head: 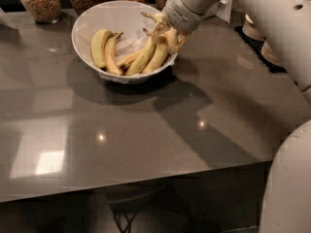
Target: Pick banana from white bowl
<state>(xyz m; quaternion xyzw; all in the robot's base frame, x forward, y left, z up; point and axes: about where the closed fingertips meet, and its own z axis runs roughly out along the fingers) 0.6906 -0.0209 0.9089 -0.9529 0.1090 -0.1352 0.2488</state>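
Note:
The white bowl (90,21) stands at the back of the grey table, lined with crumpled white paper. Several bananas lie in it. A shorter, plumper pair (99,47) lies on the left. Longer, slimmer yellow bananas lean against the right wall, and the long banana (159,57) is the rightmost of them. My gripper (166,31) reaches in over the bowl's right rim from the upper right. It sits right on the upper ends of the long bananas and hides them.
Glass jars of grains (41,1) stand along the back edge behind the bowl. Stacked cream bowls and plates (255,30) sit at the back right. My white arm (272,18) crosses the upper right and my base (289,188) fills the lower right. The table's front edge (146,181) is near.

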